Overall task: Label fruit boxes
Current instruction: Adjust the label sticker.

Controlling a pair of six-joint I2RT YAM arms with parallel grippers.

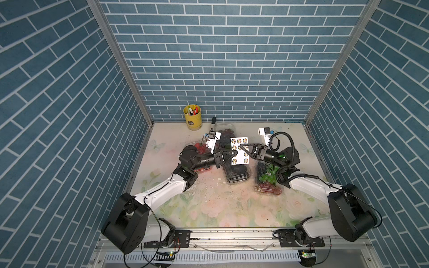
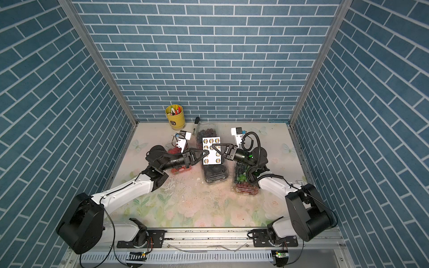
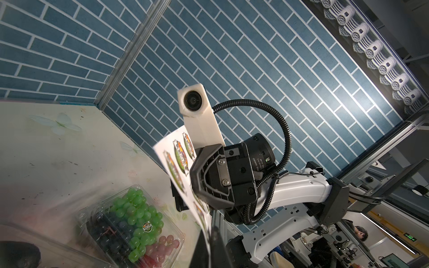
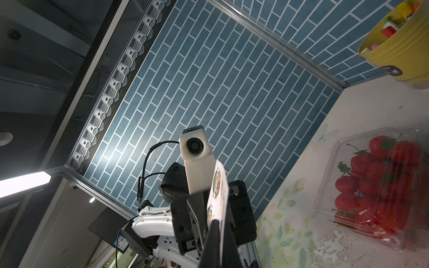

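Note:
In both top views a white sticker sheet (image 1: 242, 140) (image 2: 212, 160) hangs above the middle fruit boxes, gripped from both sides. My left gripper (image 1: 235, 154) is shut on its near left edge, and my right gripper (image 1: 241, 146) is shut on its middle from the right. The left wrist view shows the sheet (image 3: 176, 157) running down between the left gripper's (image 3: 210, 232) fingers. The right wrist view shows the sheet (image 4: 219, 183) pinched in the right gripper (image 4: 217, 221). The strawberry box (image 1: 198, 146) is partly under the left arm. The dark grape box (image 1: 226, 133), black fruit box (image 1: 236, 172) and mixed grape box (image 1: 267, 181) lie closed.
A yellow pen cup (image 1: 192, 117) stands at the back left by the wall. A black marker (image 1: 213, 123) lies beside the dark grape box. The mixed grape box (image 3: 134, 220) carries a round sticker on its lid. Blue brick walls close three sides.

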